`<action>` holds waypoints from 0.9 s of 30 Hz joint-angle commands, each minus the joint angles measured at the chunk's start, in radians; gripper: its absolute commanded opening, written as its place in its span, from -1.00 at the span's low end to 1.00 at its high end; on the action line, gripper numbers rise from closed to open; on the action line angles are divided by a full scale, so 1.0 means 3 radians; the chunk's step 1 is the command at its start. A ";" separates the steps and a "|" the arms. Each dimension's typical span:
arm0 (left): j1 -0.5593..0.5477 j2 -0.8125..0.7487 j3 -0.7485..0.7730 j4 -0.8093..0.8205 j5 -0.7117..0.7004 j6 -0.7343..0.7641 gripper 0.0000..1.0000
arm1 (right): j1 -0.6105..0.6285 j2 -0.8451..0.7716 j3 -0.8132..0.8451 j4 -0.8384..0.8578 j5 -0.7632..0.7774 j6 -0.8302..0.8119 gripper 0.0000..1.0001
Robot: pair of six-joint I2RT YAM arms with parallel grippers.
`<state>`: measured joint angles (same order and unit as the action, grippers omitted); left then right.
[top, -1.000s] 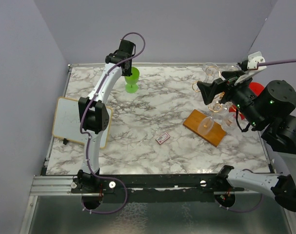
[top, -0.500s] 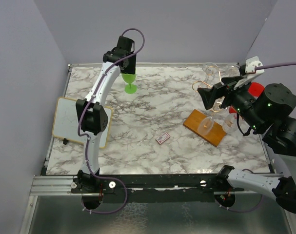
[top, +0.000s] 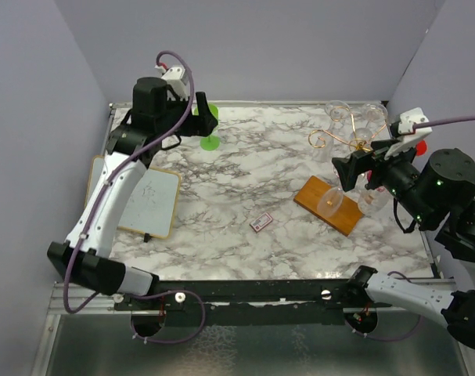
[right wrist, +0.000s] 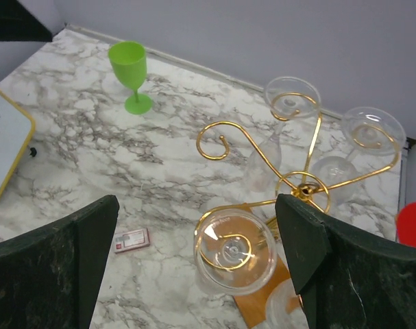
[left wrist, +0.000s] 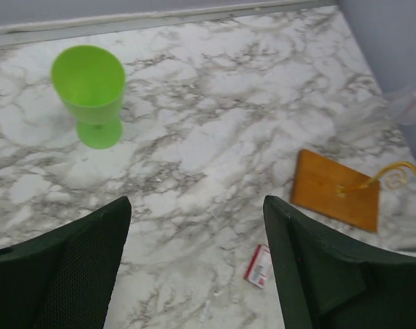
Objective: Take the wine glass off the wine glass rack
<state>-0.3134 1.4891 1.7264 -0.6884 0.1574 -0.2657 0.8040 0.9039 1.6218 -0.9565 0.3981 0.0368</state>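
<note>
The nearest clear wine glass hangs inverted in the gold wire rack at the marble worktop's right, below the right hand, fingers apart and empty (left hand likewise, near a green plastic goblet): seemingly the goblet is already set down; next, draw both hands back.

text: none legible | small card: print too small
</note>
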 commanded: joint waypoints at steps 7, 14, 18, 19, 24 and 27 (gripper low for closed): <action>-0.0505 -0.0870 -0.1793 0.2941 0.1490 -0.2139 0.63 | 0.0015 -0.0039 -0.0033 -0.0184 0.0668 0.0141 0.91; -0.1671 -0.0642 -0.1864 0.3358 0.0628 -0.2578 0.62 | 0.0012 -0.0173 -0.0082 -0.0055 0.0676 0.0238 0.90; -0.1901 -0.0497 -0.1787 0.3362 0.0375 -0.2460 0.55 | 0.0015 -0.0038 0.0092 -0.0443 0.0734 0.0657 0.84; -0.1940 -0.0490 -0.1807 0.3361 0.0315 -0.2419 0.55 | 0.0015 0.0044 0.0168 -0.0604 0.0680 0.0778 0.83; -0.2023 -0.0551 -0.1955 0.3348 0.0145 -0.2245 0.55 | 0.0015 0.0433 0.0413 -0.1213 0.0449 0.1184 0.87; -0.2021 -0.0652 -0.2037 0.3305 0.0079 -0.2112 0.57 | 0.0015 0.0579 0.0446 -0.1336 0.0252 0.1285 0.90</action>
<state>-0.9131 1.3434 1.1469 0.2733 0.2569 -0.9619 0.8040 1.0164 1.7359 -1.2144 0.5575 0.3218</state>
